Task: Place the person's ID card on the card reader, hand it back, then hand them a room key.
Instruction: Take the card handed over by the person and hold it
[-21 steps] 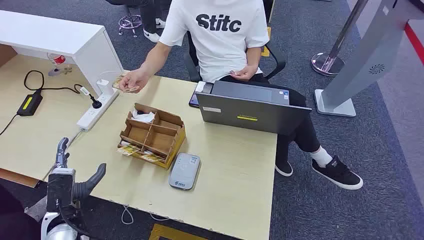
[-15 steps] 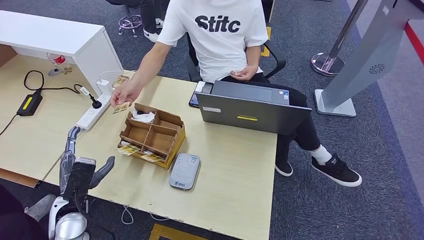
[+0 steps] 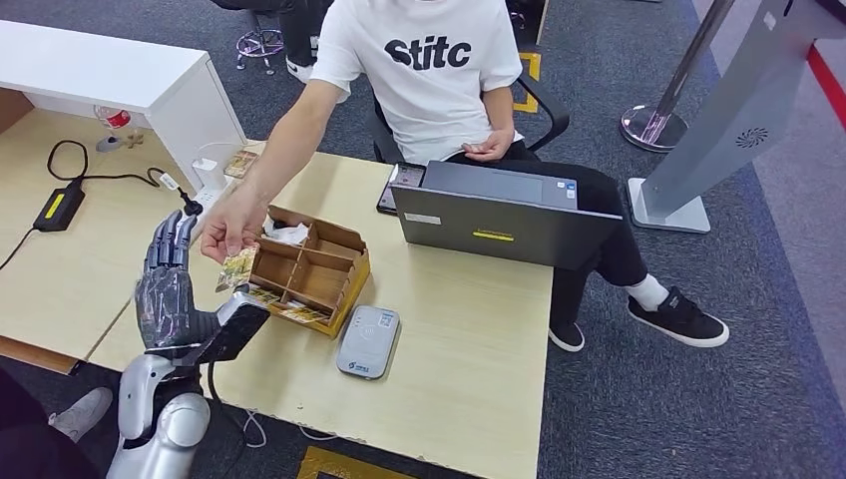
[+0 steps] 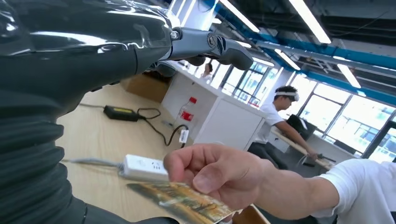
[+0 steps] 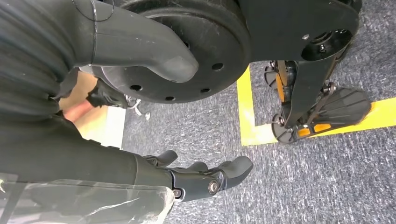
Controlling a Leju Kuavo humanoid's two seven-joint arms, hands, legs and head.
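1. Wooden desk (image 3: 469, 329), person seated behind it; reader (image 3: 367, 341) lies to the left hand's right, past the organiser (image 3: 304, 271).
2. Left hand (image 3: 172, 289) raised, fingers spread, holding nothing.
3. Card (image 3: 236, 267) pinched in person's hand (image 3: 229, 228), just beside the thumb.
4. Right hand (image 5: 201, 179) hangs low, fingers loosely apart, empty.
5. Risk: closing early or off-line could miss the card's edge, or catch the person's fingers.

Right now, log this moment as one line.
phase: card handover | left hand: raised, holds nothing | ID card: in person's hand | card reader: bare | right hand: hanging
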